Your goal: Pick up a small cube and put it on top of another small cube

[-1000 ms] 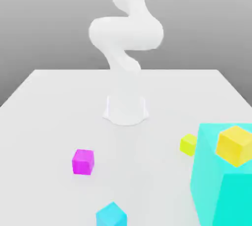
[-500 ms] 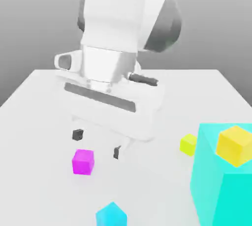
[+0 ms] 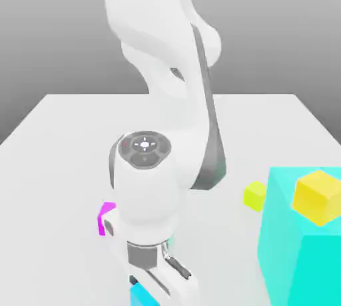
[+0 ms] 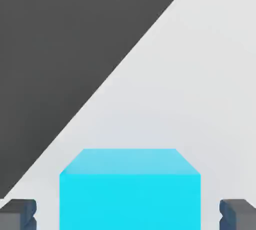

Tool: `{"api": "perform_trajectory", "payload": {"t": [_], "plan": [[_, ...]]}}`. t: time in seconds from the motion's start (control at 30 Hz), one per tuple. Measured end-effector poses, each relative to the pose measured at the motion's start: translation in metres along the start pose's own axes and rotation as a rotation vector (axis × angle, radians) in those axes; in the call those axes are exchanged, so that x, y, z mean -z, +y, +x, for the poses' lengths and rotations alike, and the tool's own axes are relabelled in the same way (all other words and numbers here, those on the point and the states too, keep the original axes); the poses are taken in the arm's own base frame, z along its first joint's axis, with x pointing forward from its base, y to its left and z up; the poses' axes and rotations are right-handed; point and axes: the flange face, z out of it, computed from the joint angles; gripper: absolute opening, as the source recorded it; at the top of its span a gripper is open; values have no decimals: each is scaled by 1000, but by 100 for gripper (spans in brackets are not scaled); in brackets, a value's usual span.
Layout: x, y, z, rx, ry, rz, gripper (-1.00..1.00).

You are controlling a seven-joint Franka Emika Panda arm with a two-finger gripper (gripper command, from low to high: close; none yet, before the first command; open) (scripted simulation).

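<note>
Sky-blue cube [image 3: 141,296] mostly hidden under gripper [image 4: 128,214].

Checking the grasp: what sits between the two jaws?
In the hand view, the sky-blue cube sits between the fingertips, a sliver of bare table showing on either side.

No readable text, labels or numbers on anything.

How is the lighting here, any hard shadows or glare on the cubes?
Exterior view: even, diffuse light; the golden-yellow cube and turquoise block show only face shading, no hard shadows on the table. Hand view: the sky-blue cube has a lighter top than front, no glare.
</note>
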Motion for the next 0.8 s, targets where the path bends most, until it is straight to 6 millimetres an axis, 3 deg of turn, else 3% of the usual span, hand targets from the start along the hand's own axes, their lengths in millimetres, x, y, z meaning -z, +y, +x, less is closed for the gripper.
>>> {"api": "perform_trajectory", "payload": {"t": [0.13, 0.27, 0.33, 0.47, 0.57, 0.77, 0.8], "plan": [[-1, 0, 0, -1, 0, 1, -100], [46, 0, 0, -1, 0, 0, -100], [74, -8, -14, 35, 9, 1, -100], [140, -26, -67, 151, 25, 4, -100], [192, -27, -118, 258, 25, 5, -100], [300, 13, -232, 508, 2, 1, -100], [306, 22, -247, 543, -1, 0, -100]]}}
